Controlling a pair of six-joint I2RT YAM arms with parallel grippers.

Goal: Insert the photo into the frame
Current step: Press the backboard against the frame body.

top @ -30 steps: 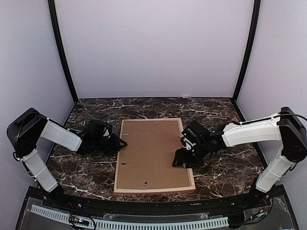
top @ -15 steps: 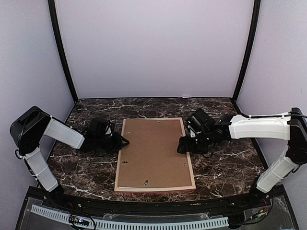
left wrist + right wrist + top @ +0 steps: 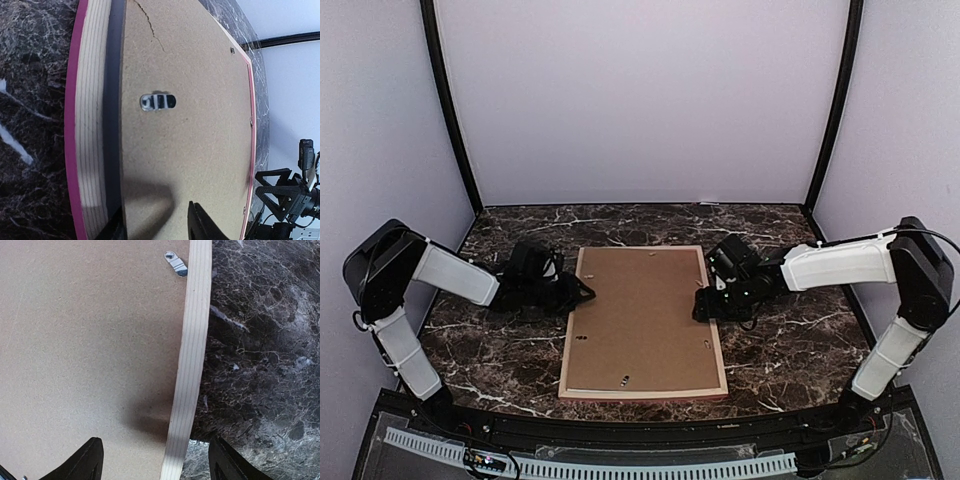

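step: frame (image 3: 640,394) lies back-up mid-desk (image 3: 790,350), brown backing board (image 3: 640,320) seated; likely working its turn clips (image 3: 157,101) | photo: unseen, perhaps under board | left tool (image 3: 578,293) spread at left rail, right tool (image 3: 702,305) spread astride right rail, both empty | next: fine fingertip placement on a clip | axis: long side runs near-to-far

Bright, even, diffuse light fills the overhead view, with no hard glare on the dark counter (image 3: 790,340). Soft grey shadows smudge the backing board (image 3: 75,330) in both wrist views. The left wrist view bows the frame (image 3: 90,125) strongly, and the wall behind it washes out pale.
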